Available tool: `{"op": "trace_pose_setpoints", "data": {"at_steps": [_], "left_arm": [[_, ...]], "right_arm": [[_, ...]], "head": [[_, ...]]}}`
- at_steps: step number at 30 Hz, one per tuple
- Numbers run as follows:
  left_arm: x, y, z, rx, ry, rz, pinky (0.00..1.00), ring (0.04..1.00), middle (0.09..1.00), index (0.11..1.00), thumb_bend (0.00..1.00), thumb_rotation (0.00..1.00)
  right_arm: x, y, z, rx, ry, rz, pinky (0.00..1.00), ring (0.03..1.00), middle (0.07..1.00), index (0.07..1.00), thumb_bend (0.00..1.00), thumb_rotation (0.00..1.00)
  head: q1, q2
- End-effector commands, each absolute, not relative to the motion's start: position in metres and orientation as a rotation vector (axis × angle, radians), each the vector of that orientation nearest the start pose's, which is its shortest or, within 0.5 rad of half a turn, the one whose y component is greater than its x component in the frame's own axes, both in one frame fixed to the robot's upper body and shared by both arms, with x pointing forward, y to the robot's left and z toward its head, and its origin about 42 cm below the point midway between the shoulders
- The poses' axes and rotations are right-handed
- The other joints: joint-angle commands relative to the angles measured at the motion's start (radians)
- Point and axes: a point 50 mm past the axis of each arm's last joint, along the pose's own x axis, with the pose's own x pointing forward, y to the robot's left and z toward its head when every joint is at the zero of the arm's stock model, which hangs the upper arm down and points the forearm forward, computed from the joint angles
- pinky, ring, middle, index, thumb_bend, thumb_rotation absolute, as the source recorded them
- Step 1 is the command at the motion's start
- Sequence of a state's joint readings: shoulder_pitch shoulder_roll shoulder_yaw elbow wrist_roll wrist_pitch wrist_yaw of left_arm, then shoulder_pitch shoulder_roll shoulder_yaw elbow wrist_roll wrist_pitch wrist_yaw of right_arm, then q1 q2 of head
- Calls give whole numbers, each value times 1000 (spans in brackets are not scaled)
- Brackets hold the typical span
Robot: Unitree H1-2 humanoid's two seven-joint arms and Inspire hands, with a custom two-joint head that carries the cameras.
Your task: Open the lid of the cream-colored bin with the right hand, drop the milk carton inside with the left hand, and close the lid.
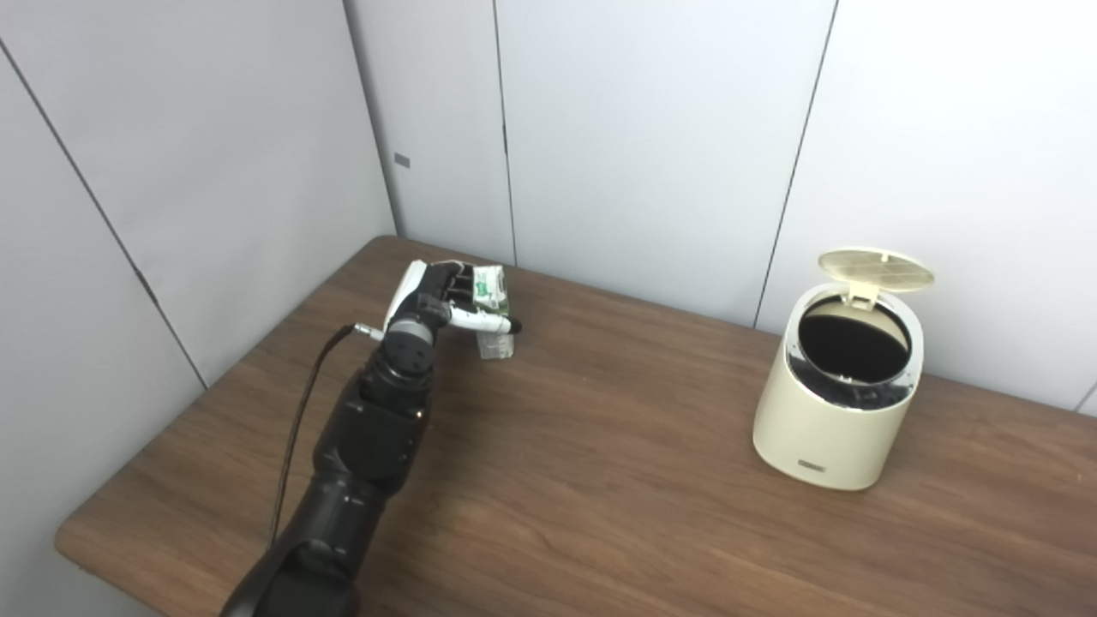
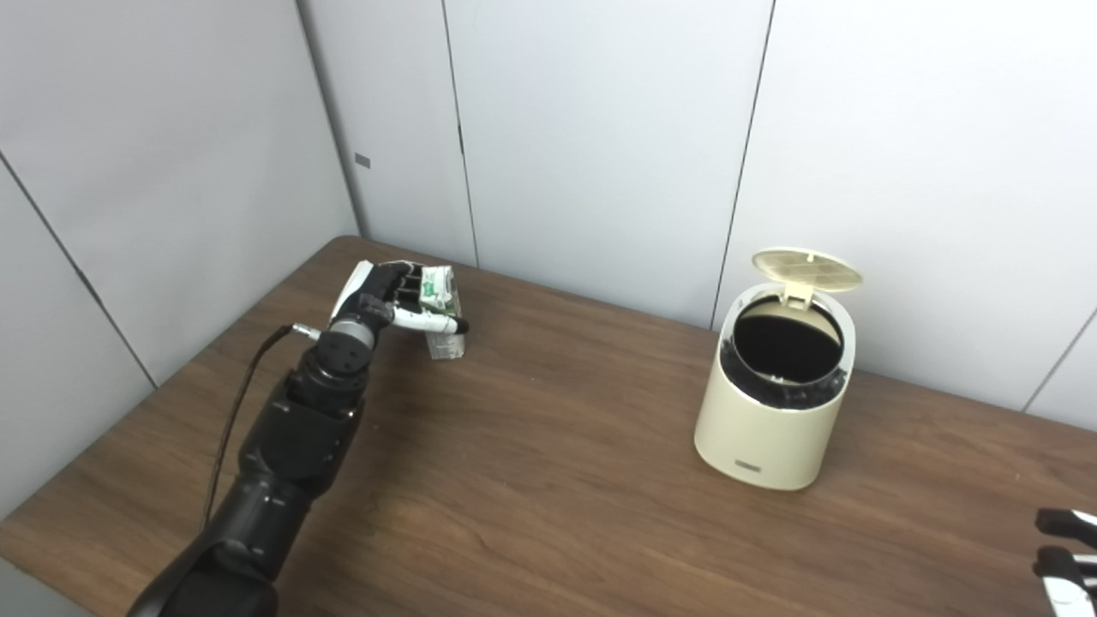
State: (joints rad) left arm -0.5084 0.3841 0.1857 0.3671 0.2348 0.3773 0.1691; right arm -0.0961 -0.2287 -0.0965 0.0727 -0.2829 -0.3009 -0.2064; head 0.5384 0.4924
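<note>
Carton grip is looking set in the left eye view: left hand (image 1: 446,300) is wrapping its fingers around the milk carton (image 1: 493,296), which is standing upright with its long axis vertical and its base at the table (image 1: 600,480). Bin (image 1: 836,403) is sitting well off to the hand's right, lid (image 1: 874,270) already tipped up.

Right eye view is showing the same clamp, plus the right hand (image 2: 1063,557) barely entering at the edge; can't tell whether its fingers are apart. Left hand is nearer the carton, so the carry is running rightward to the opening.
</note>
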Motion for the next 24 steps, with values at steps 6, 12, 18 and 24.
{"op": "trace_pose_setpoints", "data": {"at_steps": [6, 12, 18, 24], "left_arm": [[442, 396, 235, 587, -59, 648, 428, 477, 513, 465, 521, 0], [442, 395, 236, 621, -83, 671, 408, 468, 526, 453, 520, 0], [441, 394, 234, 641, -115, 659, 367, 437, 516, 458, 522, 0], [433, 381, 246, 688, -261, 632, 300, 372, 465, 483, 525, 0]], "right_arm": [[303, -305, 137, -467, -355, -220, 248, 428, 619, 609, 441, 789], [301, -303, 138, -463, -342, -220, 226, 403, 621, 616, 429, 789], [301, -300, 137, -488, -329, -220, 285, 474, 627, 622, 382, 789], [300, -293, 134, -470, -363, -212, 235, 408, 623, 615, 329, 745]], "head": [[-2, 3], [-4, 1], [-20, -12], [-97, -13]]}}
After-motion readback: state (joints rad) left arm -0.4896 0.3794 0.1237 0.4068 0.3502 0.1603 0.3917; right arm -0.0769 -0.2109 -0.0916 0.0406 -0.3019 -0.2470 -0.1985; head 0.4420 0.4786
